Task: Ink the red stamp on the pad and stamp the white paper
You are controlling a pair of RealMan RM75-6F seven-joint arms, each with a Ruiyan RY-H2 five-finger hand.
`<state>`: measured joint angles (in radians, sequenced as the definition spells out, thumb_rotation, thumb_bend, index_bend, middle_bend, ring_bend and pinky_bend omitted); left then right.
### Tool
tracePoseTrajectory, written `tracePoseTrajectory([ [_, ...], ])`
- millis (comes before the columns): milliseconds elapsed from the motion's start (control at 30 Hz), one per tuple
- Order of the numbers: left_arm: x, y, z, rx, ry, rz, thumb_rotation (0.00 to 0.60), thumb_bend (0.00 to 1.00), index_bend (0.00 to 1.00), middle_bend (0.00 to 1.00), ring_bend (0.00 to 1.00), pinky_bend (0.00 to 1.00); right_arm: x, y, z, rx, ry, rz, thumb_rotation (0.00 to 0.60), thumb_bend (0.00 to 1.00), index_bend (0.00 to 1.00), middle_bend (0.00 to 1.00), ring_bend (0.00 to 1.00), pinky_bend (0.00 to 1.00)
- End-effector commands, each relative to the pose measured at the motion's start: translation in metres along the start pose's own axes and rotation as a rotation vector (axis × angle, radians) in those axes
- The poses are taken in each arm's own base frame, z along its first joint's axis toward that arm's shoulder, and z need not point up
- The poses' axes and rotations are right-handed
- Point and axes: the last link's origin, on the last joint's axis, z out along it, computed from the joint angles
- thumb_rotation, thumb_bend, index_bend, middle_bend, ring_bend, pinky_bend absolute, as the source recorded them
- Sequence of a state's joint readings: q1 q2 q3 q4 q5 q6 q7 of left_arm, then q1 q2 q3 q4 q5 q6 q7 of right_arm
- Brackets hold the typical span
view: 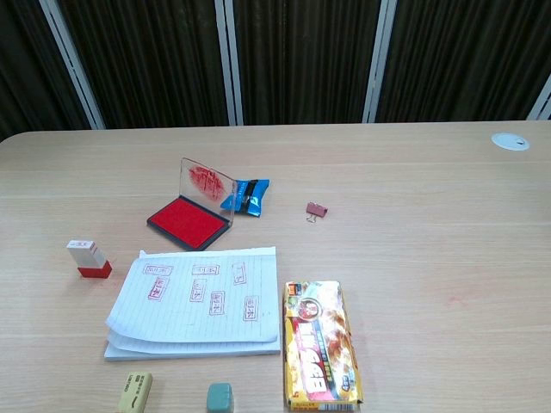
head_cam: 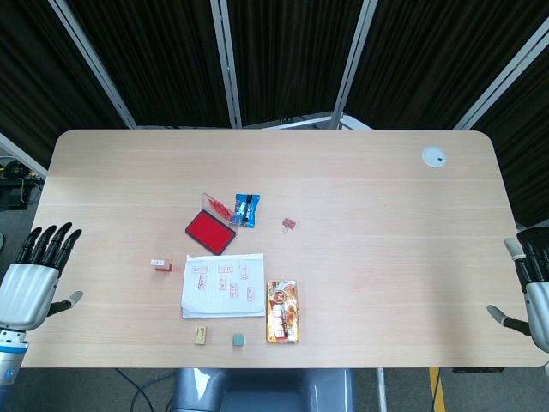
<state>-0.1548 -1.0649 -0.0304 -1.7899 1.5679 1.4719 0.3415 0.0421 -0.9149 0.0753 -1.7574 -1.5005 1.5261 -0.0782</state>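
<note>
The red stamp [head_cam: 161, 265] [view: 89, 259] lies on the table just left of the white paper pad [head_cam: 222, 286] [view: 200, 302], which bears several red imprints. Behind the paper sits the red ink pad [head_cam: 210, 230] [view: 188, 220] with its clear lid raised. My left hand [head_cam: 36, 275] hovers off the table's left edge, fingers spread, holding nothing. My right hand [head_cam: 533, 287] is off the right edge, partly cut by the frame, fingers apart and empty. The chest view shows neither hand.
A blue packet [head_cam: 247, 209] [view: 245, 195] lies right of the ink pad, and a small binder clip [head_cam: 289, 225] [view: 316, 210] beyond it. A yellow snack pack [head_cam: 282, 311] [view: 320, 343] borders the paper's right side. Two small erasers [head_cam: 220, 337] sit near the front edge. A white disc [head_cam: 434, 156] is far right.
</note>
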Motion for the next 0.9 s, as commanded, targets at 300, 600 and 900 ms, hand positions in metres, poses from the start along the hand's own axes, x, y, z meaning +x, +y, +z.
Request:
tracePoseTrajectory([
  [300, -0.006, 0.001, 0.004, -0.001, 0.014, 0.029, 0.600, 0.00, 0.00, 0.00, 0.17, 0.39, 0.000, -0.001, 0.001, 0.001, -0.003, 0.005, 0.600, 0.00, 0.00, 0.00, 0.00, 0.00],
  [600, -0.045, 0.032, 0.047, -0.007, -0.101, -0.040, 0.600, 0.03, 0.00, 0.00, 0.69, 0.78, -0.004, -0.004, 0.011, -0.004, -0.015, 0.006, 0.600, 0.00, 0.00, 0.00, 0.00, 0.00],
  [900, -0.089, 0.075, 0.080, -0.040, -0.246, -0.096, 0.600, 0.08, 0.05, 0.00, 0.75, 0.81, -0.009, -0.001, 0.016, -0.019, -0.036, 0.006, 0.600, 0.00, 0.00, 0.00, 0.00, 0.00],
])
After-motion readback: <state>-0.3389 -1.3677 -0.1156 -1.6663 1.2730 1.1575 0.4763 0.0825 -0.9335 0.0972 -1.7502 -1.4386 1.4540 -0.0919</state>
